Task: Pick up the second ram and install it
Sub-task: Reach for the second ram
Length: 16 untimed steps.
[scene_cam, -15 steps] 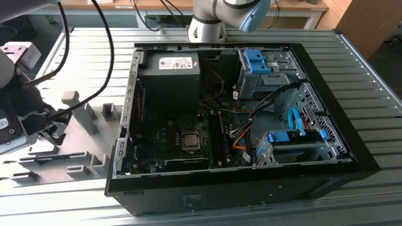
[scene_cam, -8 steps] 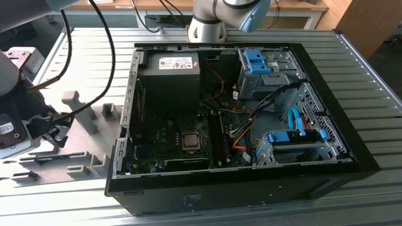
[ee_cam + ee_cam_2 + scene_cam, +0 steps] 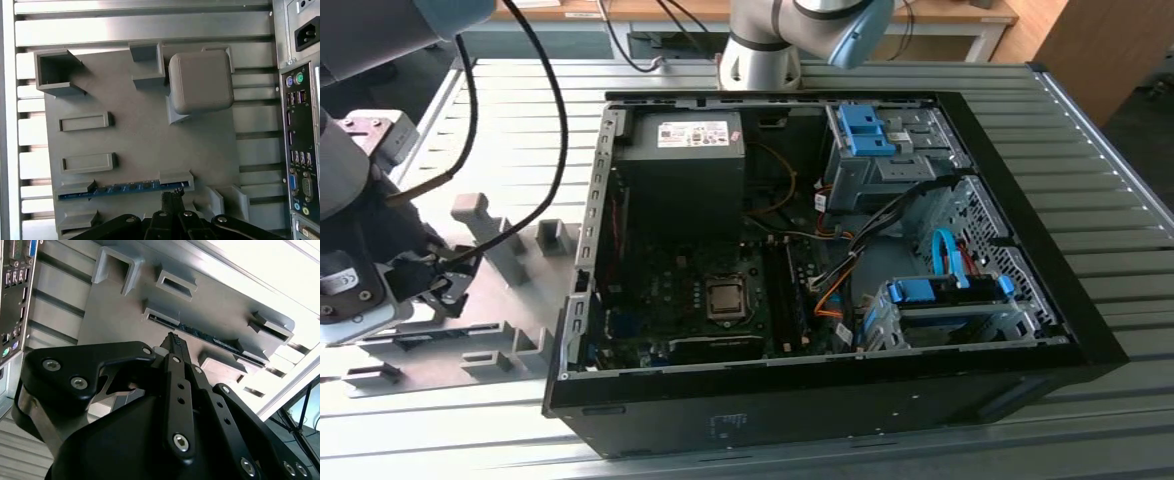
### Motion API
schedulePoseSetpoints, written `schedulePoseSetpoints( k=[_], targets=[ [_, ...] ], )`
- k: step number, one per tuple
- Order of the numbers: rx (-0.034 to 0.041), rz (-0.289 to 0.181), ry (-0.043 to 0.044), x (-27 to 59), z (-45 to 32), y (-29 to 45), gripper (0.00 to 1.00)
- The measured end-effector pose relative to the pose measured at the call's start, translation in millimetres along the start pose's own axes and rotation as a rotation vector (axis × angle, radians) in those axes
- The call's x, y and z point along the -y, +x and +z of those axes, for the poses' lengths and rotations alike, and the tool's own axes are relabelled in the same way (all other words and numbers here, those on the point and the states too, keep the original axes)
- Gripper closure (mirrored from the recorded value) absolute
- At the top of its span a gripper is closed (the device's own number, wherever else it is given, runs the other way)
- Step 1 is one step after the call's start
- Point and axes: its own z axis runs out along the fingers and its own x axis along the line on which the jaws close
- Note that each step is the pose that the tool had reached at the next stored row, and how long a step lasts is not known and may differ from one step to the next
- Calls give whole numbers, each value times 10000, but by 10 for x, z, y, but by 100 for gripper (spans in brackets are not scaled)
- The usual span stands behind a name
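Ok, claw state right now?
Claw: closed, tips by the second ram in the grey holder; it is not gripping the ram.

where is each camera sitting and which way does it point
Exterior view: off the arm, high, looking down into the open case; the arm shows at the exterior view's left, its base beyond the case.
First wrist view: on the arm, looking straight down on tray and ram; gripper shows.
Second wrist view: on the arm, slanting along the gripper at the same ram.
Both wrist views share gripper, ram, tray and rear ports.
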Motion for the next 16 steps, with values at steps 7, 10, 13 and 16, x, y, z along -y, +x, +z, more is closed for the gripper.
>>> schedulePoseSetpoints(
  k=[7, 10, 13, 16],
  targets=[
    [-1, 0, 1, 4, 72, 2, 89],
    [0, 0, 1, 6, 102, 3, 89],
    [0, 0, 0, 8, 131, 3, 89],
    [-1, 0, 1, 10, 160, 4, 89]
  ],
)
